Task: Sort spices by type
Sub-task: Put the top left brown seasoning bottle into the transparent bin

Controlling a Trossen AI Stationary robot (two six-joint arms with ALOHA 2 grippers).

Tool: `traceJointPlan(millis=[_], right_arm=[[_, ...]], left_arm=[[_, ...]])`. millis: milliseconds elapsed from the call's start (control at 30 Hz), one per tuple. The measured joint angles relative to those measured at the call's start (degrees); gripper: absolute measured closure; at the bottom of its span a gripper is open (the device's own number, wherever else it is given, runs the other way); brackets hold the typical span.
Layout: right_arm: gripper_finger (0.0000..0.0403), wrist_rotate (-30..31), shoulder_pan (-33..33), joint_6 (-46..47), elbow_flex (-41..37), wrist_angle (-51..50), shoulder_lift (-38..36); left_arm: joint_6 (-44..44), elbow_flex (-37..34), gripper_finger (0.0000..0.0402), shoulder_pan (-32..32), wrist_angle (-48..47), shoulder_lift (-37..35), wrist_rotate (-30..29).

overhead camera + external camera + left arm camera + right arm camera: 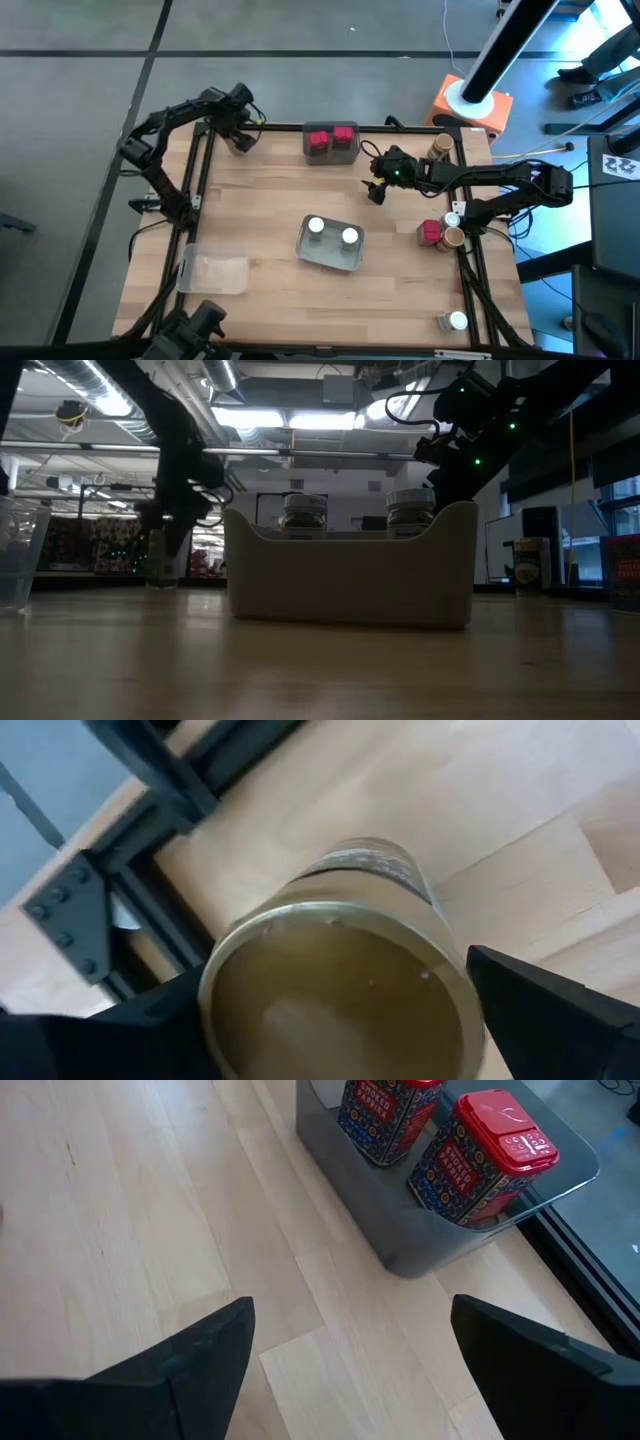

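Note:
My left gripper [241, 141] is at the table's far left corner, closing on a round tan-topped jar [340, 990]. My right gripper [377, 188] [350, 1350] hangs open over bare wood, just to the near right of a dark tray [331, 143] that holds two red blocky jars [490, 1155]. It touches nothing. A grey tray [330, 245] at the table's middle holds two white-topped jars [304, 515]. More jars stand along the right edge: a tan-topped one [440, 146], a red one [431, 232] beside another tan one [454, 239], and a white-topped one [457, 321]. My left gripper has the tan-topped jar between its two open fingers [540, 1010], one on each side of the jar's upper wall [455, 990] just under the lid. The fingers come from above, pointing down. The jar is upright; its base is on the wood.
A clear tray [213, 268] sits at the near left. The black frame rails [200, 160] run along the table's left and right edges. Bare wood lies between the dark tray and the grey tray. An orange-based stand [470, 100] is beyond the far right corner.

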Motion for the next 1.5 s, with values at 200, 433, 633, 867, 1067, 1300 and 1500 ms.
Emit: traceJointPlan(millis=[200, 433, 633, 867, 1067, 1300, 1500], right_arm=[[0.0065, 0.0, 0.0, 0.0, 0.0, 0.0, 0.0], [0.0065, 0.0, 0.0, -0.2, 0.0, 0.0, 0.0], [0.0065, 0.0, 0.0, -0.4, 0.0, 0.0, 0.0], [0.0065, -3.0, 0.0, -0.9, 0.0, 2.4, 0.0], [0.0065, -2.9, 0.0, -1.5, 0.0, 3.3, 0.1], [0.0065, -3.0, 0.0, -2.1, 0.0, 3.5, 0.1], [0.0065, -3.0, 0.0, -2.7, 0.0, 3.8, 0.1]], left_arm=[[0.0, -0.1, 0.0103, -0.2, 0.9, 0.3, 0.4], [0.2, -0.1, 0.0139, -1.6, 0.6, 0.3, 0.4], [0.5, 0.9, 0.0139, -6.6, -0.7, -0.2, 0.6], [-2.5, 3.0, 0.0139, -15.9, -2.5, -4.9, 0.2], [-8.4, 5.3, 0.0138, -27.2, -8.9, -9.7, 0.4], [-18.2, 6.5, 0.0138, -42.3, -12.6, -14.6, 0.2], [-29.6, 8.3, 0.0138, -55.2, -16.6, -17.2, 0.2]])
